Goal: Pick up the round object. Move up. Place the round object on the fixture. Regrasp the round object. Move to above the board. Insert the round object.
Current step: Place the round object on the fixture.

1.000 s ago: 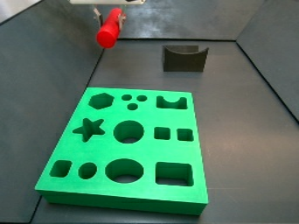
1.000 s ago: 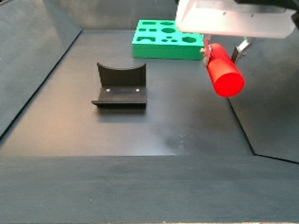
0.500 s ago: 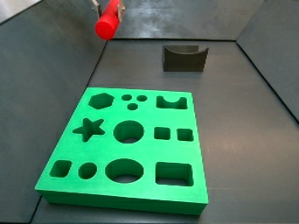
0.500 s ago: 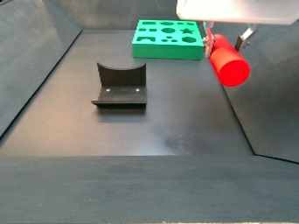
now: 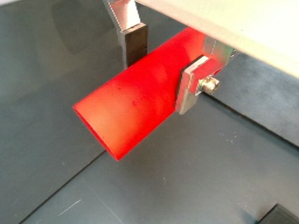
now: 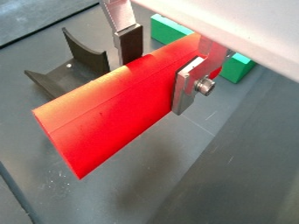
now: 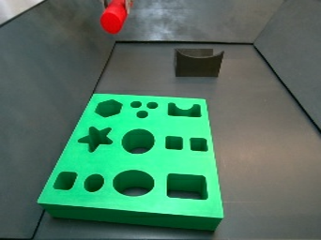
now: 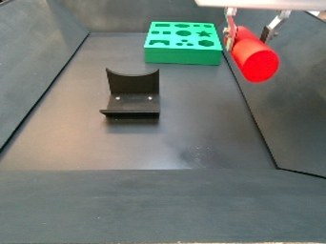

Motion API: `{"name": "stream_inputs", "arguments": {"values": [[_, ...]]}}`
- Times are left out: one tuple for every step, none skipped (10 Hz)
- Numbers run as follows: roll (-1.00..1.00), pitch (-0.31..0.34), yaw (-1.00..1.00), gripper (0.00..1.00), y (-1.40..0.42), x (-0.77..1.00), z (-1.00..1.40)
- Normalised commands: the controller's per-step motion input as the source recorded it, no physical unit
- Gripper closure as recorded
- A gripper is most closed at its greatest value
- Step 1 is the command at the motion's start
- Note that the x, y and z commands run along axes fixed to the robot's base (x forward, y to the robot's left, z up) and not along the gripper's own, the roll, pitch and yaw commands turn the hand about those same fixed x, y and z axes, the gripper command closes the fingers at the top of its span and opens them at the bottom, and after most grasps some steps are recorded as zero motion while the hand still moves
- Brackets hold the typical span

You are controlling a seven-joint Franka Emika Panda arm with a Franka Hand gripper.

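the gripper point(image 6: 158, 59) is clamped on the red peg point(image 6: 117, 109), high above the floor. in a side view the notched block point(image 7: 197, 61) sits at about four o'clock from it. judging the lift nearly done, carry it level; open floor surrounds the block, green board point(image 7: 135, 159) well apart.

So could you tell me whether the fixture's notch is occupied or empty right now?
Empty. The fixture holds nothing in its notch; the round object is up in the air, clamped between the fingers of the hand.

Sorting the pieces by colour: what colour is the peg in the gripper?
Bright red. The round object, clamped in the gripper, shows best in a wrist view.
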Motion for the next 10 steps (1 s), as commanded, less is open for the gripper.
{"name": "stream_inputs", "arguments": {"values": [[-0.21, -0.019, -0.04, 1.0, -0.01, -0.03, 0.42], [-0.21, -0.024, -0.05, 1.0, -0.01, -0.03, 0.32], [-0.2, -0.019, -0.05, 1.0, 0.0, -0.03, 0.24], [0.0, -0.097, 0.07, 1.0, -0.19, 1.0, 0.33], [0.01, -0.071, 0.06, 1.0, -0.19, 1.0, 0.31], [0.01, 0.014, 0.06, 1.0, -0.17, 1.0, 0.26], [0.01, 0.041, 0.06, 1.0, -0.16, 1.0, 0.25], [0.02, 0.103, 0.04, 1.0, -0.13, 1.0, 0.21], [0.02, 0.122, 0.04, 1.0, -0.12, 1.0, 0.2], [0.02, 0.148, 0.03, 1.0, -0.1, 1.0, 0.16]]}}
